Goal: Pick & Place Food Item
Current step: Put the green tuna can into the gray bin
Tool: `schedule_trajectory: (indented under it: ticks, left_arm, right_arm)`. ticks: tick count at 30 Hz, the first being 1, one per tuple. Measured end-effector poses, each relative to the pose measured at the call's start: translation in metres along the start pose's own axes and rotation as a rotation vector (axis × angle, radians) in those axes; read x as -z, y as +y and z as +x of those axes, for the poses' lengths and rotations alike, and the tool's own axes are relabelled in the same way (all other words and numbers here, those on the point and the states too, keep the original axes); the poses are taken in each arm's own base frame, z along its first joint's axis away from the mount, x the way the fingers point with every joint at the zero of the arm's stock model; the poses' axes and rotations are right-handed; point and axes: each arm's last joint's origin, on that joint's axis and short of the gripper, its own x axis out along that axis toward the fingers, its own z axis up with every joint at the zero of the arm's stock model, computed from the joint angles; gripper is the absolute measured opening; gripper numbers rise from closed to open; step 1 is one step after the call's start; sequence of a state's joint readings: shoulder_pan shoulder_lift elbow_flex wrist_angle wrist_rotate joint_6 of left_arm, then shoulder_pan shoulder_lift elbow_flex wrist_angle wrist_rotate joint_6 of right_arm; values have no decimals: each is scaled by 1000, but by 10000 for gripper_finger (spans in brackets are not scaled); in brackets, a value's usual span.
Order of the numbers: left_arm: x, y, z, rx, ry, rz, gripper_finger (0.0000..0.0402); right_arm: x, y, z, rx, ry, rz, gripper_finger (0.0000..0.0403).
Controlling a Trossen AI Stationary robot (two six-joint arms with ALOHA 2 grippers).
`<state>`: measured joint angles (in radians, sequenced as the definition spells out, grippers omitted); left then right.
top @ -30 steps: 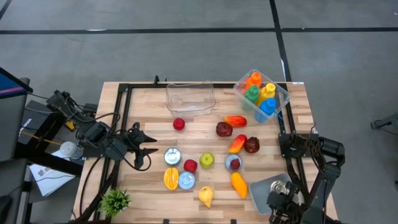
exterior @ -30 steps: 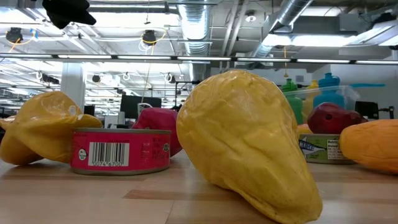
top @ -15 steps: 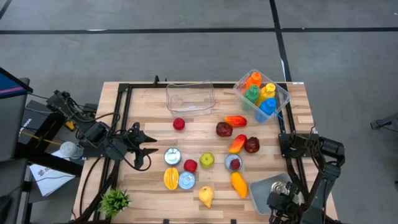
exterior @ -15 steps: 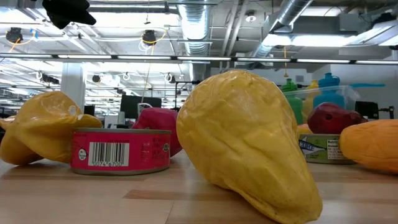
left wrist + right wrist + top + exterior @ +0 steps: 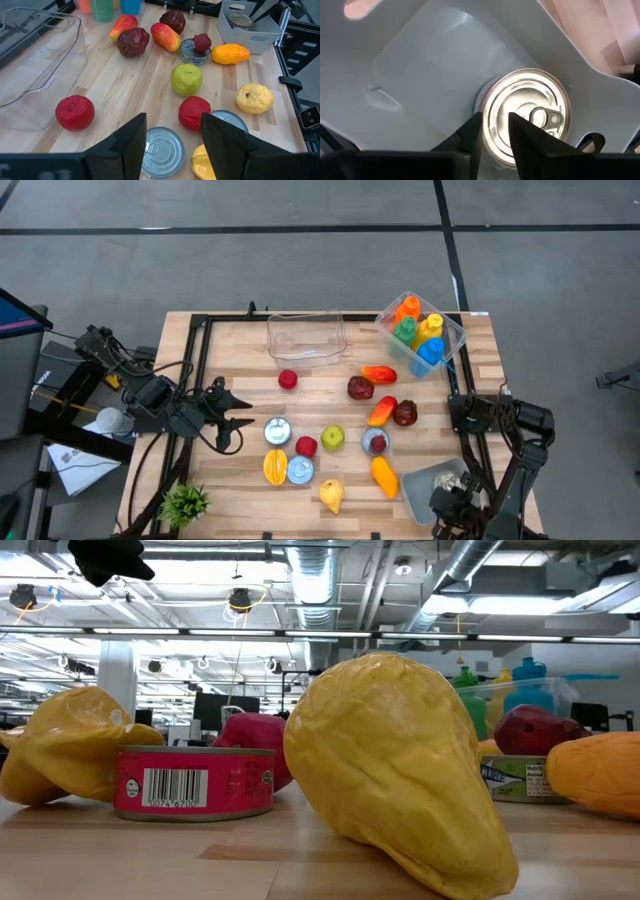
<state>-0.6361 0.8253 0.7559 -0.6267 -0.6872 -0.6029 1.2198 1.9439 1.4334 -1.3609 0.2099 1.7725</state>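
Toy foods lie scattered on the wooden table (image 5: 240, 470): a green apple (image 5: 332, 438), a red apple (image 5: 306, 446), a yellow pear (image 5: 331, 496), an orange fruit (image 5: 384, 476) and tins (image 5: 277, 430). My left gripper (image 5: 235, 420) hovers open near the table's left edge, fingers pointing toward the foods; its wrist view has the red apple (image 5: 194, 111) and a tin (image 5: 161, 151) just ahead. My right gripper (image 5: 495, 125) hangs over the grey bin (image 5: 425, 478), fingers slightly apart above a tin (image 5: 525, 117) standing on the bin's floor.
A clear plastic tub (image 5: 306, 336) and a bin of coloured bottles (image 5: 421, 330) stand at the far edge. A red ball (image 5: 288, 379) and dark red fruits (image 5: 360, 388) lie mid-table. A small plant (image 5: 185, 502) sits at the near left corner. Black frame rails (image 5: 197, 380) run along the sides.
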Motion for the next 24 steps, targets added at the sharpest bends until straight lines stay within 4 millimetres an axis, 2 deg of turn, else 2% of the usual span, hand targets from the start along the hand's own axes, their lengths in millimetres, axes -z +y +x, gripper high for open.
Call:
schedule_trajectory:
  ticks: [5,10,14,17,24]
  left_arm:
    - [0,0,0,0,0,0,176]
    - [0,0,0,0,0,-2,176]
    - [0,0,0,0,0,-3,176]
    - [0,0,0,0,0,-3,176]
    - [0,0,0,0,0,-1,176]
  right_arm:
    - [-20,-7,-14,-34,-25,-28,161]
    - [-62,-22,-46,-116,-121,-18,227]
    - [-99,-31,-57,-160,-256,-25,249]
    - [-123,-32,-51,-146,-320,-91,250]
    - [-162,-37,-14,-33,-287,-173,261]
